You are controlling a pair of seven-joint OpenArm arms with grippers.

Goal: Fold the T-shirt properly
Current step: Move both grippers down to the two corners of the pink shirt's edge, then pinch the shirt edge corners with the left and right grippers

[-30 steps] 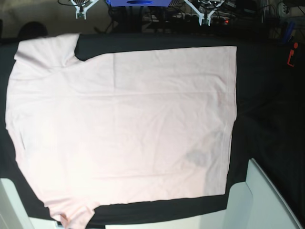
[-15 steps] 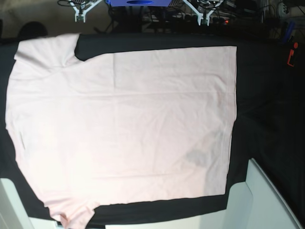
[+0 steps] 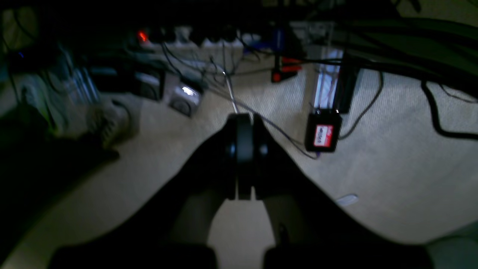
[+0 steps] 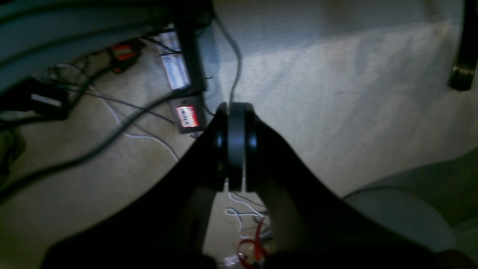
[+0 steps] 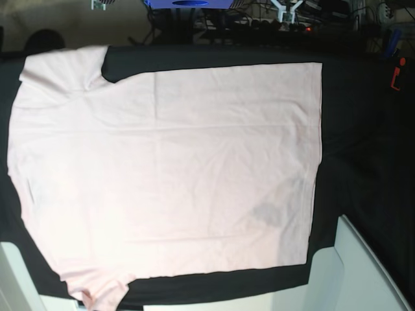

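- T-shirt (image 5: 168, 168) lies spread flat on the counter, plain pale pink side up, no print showing. It takes up most of the base view.
- Sleeves sit at the left of the base view, one at top left, one at bottom left; the straight hem runs down the right side. Black table cloth (image 5: 363, 149) shows around it.
- Light creases across the body and a faint greyish patch low on the right part; otherwise smooth, no fold made yet as far as I can see.
- Left tool (image 3: 242, 149): jaws pressed together, nothing between them. Its wrist view looks at carpet floor (image 3: 392, 168), cables and a small black box with a red label (image 3: 323, 132), not at the shirt.
- Right tool (image 4: 235, 145): jaws together too, empty. Its wrist view shows carpet, wires and the same kind of labelled box; no fabric in it.
- In the base view only small pale bits of the arms show at the top edge, well apart from the shirt.
- Step in hand, my read: just leaving start position, both arms off the counter but already moving, folding not begun.
- Next move calls for opening both tools, bringing them in over the counter and pinching one long edge of the shirt at two points, likely sleeve end and hem end, so it carries over evenly.
- Risk: pinching the cloth along with the shirt, or uneven lift dragging the shirt askew.
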